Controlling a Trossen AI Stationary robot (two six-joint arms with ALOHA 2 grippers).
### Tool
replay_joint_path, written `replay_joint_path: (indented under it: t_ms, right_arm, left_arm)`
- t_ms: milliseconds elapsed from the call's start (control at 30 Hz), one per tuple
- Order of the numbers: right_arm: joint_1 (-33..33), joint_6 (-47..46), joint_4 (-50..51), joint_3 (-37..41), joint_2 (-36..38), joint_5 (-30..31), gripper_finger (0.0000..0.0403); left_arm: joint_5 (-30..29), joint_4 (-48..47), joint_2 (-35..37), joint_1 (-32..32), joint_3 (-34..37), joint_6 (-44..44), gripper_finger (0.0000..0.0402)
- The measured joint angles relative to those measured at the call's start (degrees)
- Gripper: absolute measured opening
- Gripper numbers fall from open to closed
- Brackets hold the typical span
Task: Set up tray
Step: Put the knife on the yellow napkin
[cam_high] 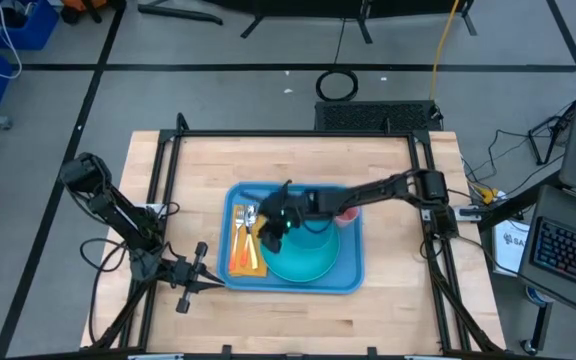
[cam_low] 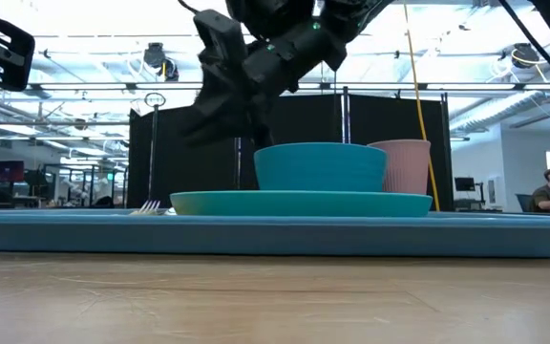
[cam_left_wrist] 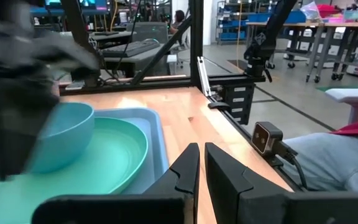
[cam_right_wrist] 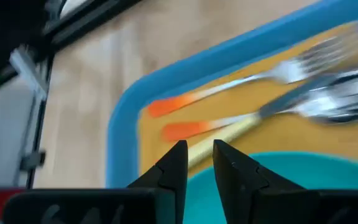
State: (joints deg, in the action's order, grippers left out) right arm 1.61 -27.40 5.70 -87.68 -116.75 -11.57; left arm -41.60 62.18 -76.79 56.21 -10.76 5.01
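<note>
A light-blue tray [cam_high: 346, 282] is sitting at the middle of the wooden bench [cam_high: 388, 170], carrying a teal plate [cam_high: 313, 262], a teal bowl [cam_low: 320, 167], a pink cup [cam_low: 406, 164] and a yellow-orange napkin [cam_high: 246, 262] with cutlery [cam_high: 245, 218] lying on it. The right end effector [cam_high: 271, 236] is hovering above the napkin and the plate's edge, its fingers [cam_right_wrist: 169, 171] standing slightly apart and pinching nothing. The left end effector [cam_high: 183, 293] is waiting over the bench just beside the tray's left rim, its fingers [cam_left_wrist: 185, 171] nearly pressed together and holding nothing.
</note>
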Motion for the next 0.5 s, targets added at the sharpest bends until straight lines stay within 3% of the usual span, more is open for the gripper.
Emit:
replay_joint_path:
  t_ms: [67,300,367,500]
  right_arm:
    - [2.5,1.9,-1.1,0.0,-0.2,2.6,0.007]
    - [10.9,15.7,-12.1,-0.1,-3.9,20.6,0.007]
    - [12.0,18.7,-10.4,0.2,-4.2,21.8,0.007]
    - [10.3,11.5,-9.8,0.0,-3.6,20.4,0.007]
  left_arm:
    - [0.0,-0.3,0.0,0.0,0.0,0.0,0.0031]
    - [-0.4,-0.8,0.0,0.0,0.0,0.0,0.0031]
    - [-0.2,-0.8,0.0,0.0,0.0,0.4,0.0031]
    - [0.0,-1.3,0.0,0.0,0.0,1.7,0.0031]
